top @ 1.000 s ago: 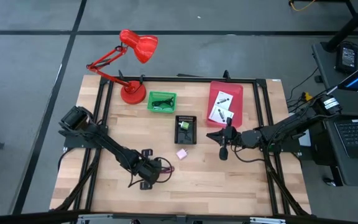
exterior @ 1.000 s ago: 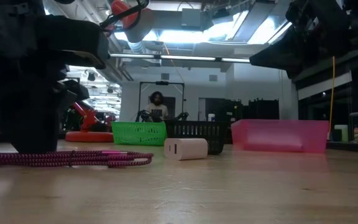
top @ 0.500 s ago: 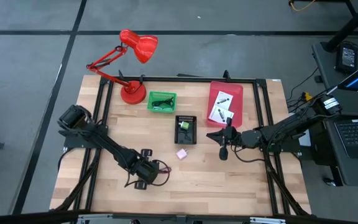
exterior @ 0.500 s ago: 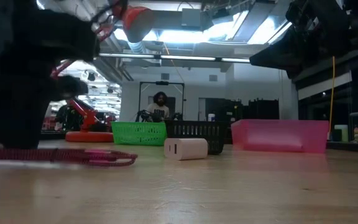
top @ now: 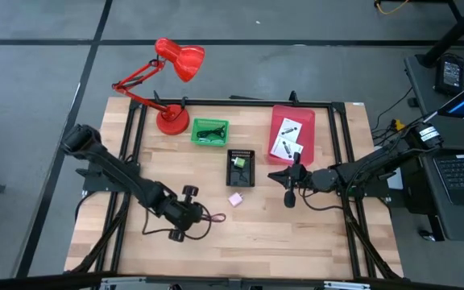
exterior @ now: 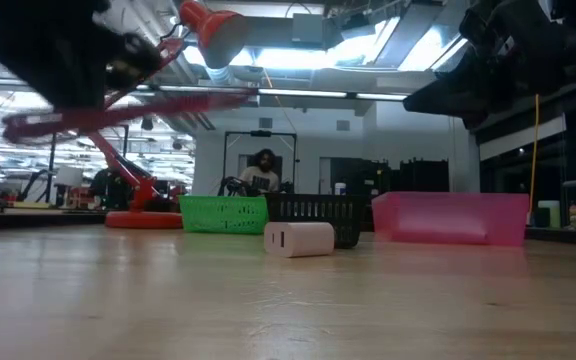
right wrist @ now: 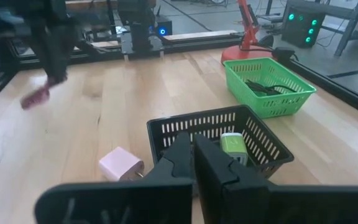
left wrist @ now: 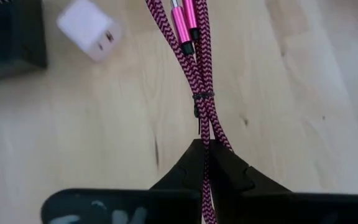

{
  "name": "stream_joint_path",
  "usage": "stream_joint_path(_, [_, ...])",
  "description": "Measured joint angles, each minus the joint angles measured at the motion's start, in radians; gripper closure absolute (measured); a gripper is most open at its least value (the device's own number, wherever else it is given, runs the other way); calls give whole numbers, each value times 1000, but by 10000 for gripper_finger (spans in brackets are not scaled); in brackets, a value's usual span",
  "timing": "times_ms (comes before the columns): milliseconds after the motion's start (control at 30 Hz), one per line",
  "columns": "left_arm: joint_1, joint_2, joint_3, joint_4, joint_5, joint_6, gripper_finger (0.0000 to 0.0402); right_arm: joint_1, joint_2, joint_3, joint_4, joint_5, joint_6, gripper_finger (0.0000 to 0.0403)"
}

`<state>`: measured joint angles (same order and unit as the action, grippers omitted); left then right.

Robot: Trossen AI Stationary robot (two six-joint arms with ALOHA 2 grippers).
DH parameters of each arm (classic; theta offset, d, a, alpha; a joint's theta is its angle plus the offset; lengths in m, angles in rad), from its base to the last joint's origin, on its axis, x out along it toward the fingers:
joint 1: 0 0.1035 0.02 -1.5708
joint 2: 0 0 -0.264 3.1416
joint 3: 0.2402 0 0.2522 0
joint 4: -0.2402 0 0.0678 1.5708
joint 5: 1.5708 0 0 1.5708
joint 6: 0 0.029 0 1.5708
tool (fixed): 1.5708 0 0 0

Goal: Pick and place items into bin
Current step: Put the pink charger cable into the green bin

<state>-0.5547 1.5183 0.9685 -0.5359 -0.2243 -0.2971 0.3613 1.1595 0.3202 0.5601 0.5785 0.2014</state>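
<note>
1. The left end effector is clenching the braided maroon cord, lifting it clear of the wooden worktop.
2. The pale pink cube-shaped charger is lying just ahead of it.
3. The right end effector is hovering clenched and empty just before the black mesh bin.
4. The packets' print is unreadable.

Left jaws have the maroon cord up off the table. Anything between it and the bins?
Nothing visible blocks it. The left gripper is shut on the maroon cord, lifted above bare wood. The pink cube lies low on the table near the black bin, under the path. The right gripper waits beyond that bin.
</note>
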Motion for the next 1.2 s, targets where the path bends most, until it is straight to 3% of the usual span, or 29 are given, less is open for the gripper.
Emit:
stream_joint_path(467, [23,-117,-6,51,-39,152,398,0,0,0,-9,0,0,400])
stream_joint_path(633, [59,-125,-108,211,44,213,398,0,0,0,-12,0,4,400])
stream_joint_path(933, [158,-273,-293,408,72,233,398,0,11,0,-12,-5,3,400])
stream_joint_path(1200, [242,-405,-431,471,73,252,398,-3,44,0,-8,-5,-1,400])
